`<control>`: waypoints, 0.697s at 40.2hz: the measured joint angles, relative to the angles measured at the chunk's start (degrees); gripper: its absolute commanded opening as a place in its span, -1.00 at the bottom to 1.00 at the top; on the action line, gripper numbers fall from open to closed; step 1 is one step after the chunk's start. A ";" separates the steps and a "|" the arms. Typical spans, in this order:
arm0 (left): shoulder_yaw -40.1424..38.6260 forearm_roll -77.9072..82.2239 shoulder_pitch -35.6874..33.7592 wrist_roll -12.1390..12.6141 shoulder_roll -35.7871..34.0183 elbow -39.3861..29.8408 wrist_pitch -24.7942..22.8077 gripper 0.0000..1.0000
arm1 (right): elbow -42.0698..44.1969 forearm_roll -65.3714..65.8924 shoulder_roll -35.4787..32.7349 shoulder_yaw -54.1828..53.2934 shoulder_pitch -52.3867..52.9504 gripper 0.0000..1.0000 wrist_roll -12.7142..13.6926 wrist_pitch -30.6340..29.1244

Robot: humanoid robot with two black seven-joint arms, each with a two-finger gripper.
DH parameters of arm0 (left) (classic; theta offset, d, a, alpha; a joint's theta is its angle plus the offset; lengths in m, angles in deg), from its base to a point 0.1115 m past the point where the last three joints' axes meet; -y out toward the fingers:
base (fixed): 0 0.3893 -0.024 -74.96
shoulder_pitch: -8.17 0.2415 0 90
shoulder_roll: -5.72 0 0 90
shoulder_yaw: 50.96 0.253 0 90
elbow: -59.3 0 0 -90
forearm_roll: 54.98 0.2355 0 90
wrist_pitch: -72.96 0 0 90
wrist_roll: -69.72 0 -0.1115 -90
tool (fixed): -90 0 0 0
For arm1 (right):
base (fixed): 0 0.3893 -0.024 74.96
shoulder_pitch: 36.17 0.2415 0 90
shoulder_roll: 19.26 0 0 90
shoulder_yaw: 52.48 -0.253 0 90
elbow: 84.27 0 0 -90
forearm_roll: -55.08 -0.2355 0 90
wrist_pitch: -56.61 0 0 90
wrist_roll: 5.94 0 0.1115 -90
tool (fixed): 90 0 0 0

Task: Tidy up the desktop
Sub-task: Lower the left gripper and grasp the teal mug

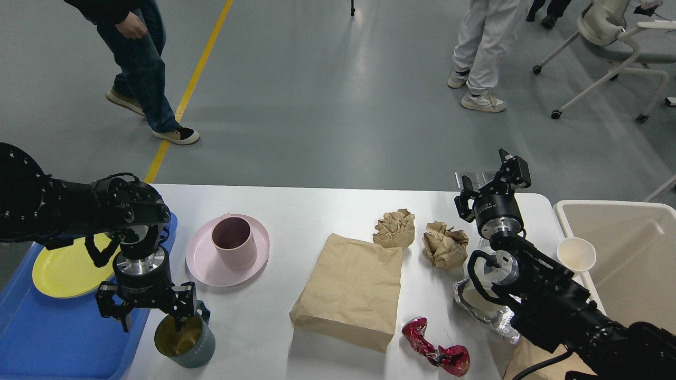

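The white desktop (306,211) holds dishes and litter. My left gripper (149,312) points down at the front left. It is open, and its right finger (183,312) stands at the rim of a grey-green mug (191,349) beside the blue tray (58,332). My right gripper (491,178) is open and empty, raised over the table's far right edge. A pink cup (234,241) stands on a pink plate (203,264). A flat brown paper bag (351,290), two crumpled brown paper balls (395,228) (444,244), a crushed red wrapper (434,351) and a foil wrapper (483,309) lie on the table.
A yellow plate (66,272) lies on the blue tray. A beige bin (634,264) stands at the right, with a white paper cup (576,254) at its left rim. Three people (140,63) (486,47) and a wheeled chair (607,47) are on the floor beyond.
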 measured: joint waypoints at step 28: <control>-2.64 -0.05 4.15 0.35 -0.32 -0.03 -0.21 -1.00 | 0.00 0.00 0.00 0.00 0.00 1.00 0.00 0.01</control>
